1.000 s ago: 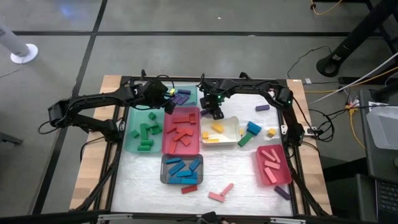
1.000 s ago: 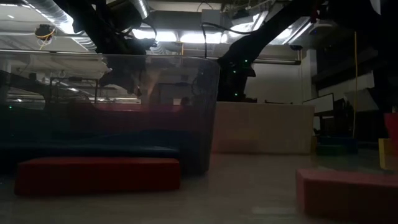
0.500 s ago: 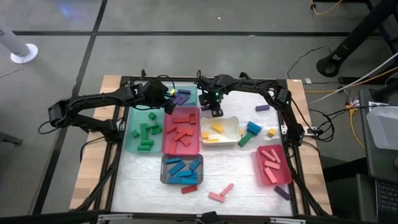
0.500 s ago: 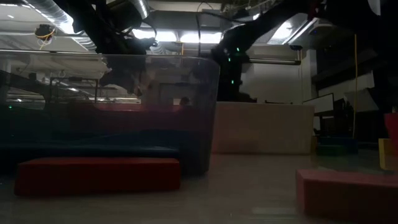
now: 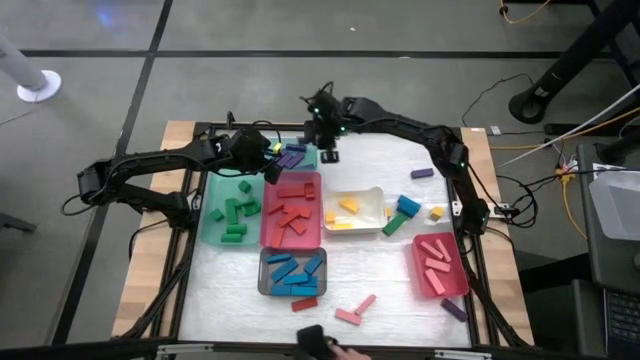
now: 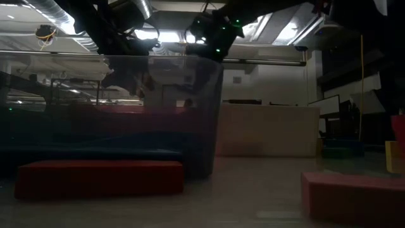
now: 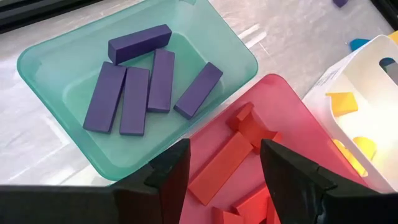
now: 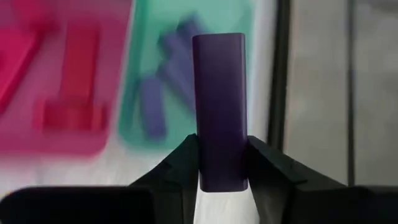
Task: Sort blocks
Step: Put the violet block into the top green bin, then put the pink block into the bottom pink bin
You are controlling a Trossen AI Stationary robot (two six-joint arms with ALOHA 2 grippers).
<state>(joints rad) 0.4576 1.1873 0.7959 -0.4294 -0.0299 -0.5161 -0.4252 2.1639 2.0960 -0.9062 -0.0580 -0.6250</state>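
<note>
The right gripper [image 5: 329, 152] has a purple block [image 8: 219, 112] pinched between its two fingers, standing up lengthwise out of the jaws in the right wrist view, and in the high view it sits at the top centre of the frame, by the right edge of the small green tray [image 5: 296, 155] where the other purple bars [image 7: 149, 84] lie. So this looks like the carry step of sorting: a purple piece on its way to join its own colour. In the right wrist view that green tray [image 8: 186, 68] shows just beyond the held block, blurred, with the red tray [image 8: 62, 74] beside it. The next move, I'd judge, calls for bringing the block squarely over the green tray's opening, lowering a little, then spreading the fingers so it drops among the five purple bars and not onto the rim or the table. Over on the left, the left gripper [image 5: 268, 168] hovers at the corner where green tray meets red tray [image 7: 249, 155], fingers spread and holding nothing, in the left wrist view. That's close company: both grippers crowd the same small tray, so the release wants a clean line. More blocks are loose on the table, such as a pink pair [image 5: 355, 311] at the bottom centre and a purple one [image 5: 421, 173] upper right.
</note>
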